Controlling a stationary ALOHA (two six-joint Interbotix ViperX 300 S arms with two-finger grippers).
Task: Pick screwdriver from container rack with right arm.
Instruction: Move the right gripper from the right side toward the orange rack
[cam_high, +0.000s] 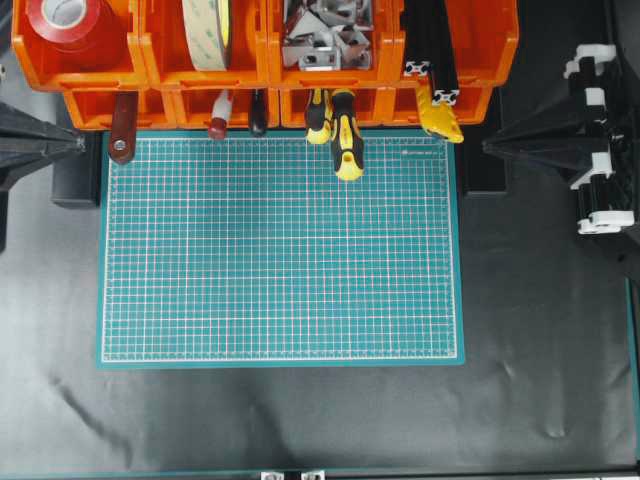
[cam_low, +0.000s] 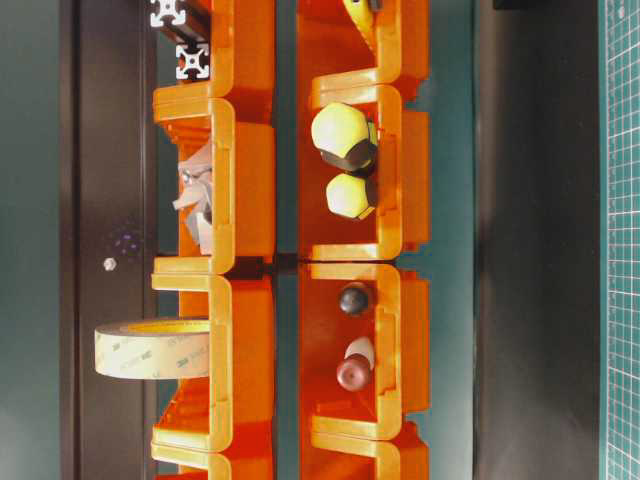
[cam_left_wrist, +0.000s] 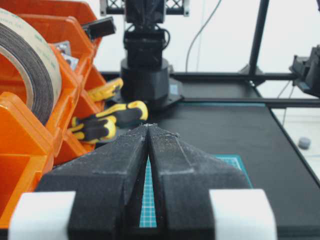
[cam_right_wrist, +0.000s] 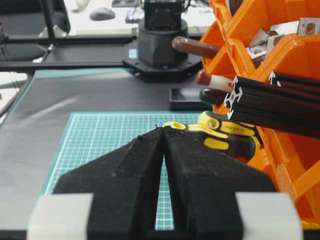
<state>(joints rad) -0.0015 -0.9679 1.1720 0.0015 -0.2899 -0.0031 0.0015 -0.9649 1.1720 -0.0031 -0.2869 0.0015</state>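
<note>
Fingers of right arm (cam_right_wrist: 163, 131) pressed together, empty; left fingers (cam_left_wrist: 148, 127) likewise. Screwdriver (cam_right_wrist: 227, 142) just ahead-right of right tips, handle jutting from container rack (cam_right_wrist: 285, 55) lower bin toward tabletop mat, shaft hidden inside. Overhead view: long handle (cam_high: 346, 148) beside stubbier one, right arm nearer.

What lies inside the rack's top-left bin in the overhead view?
A red tape roll fills that bin of the container rack. The bin floor beneath it is covered, so unseen.
</note>
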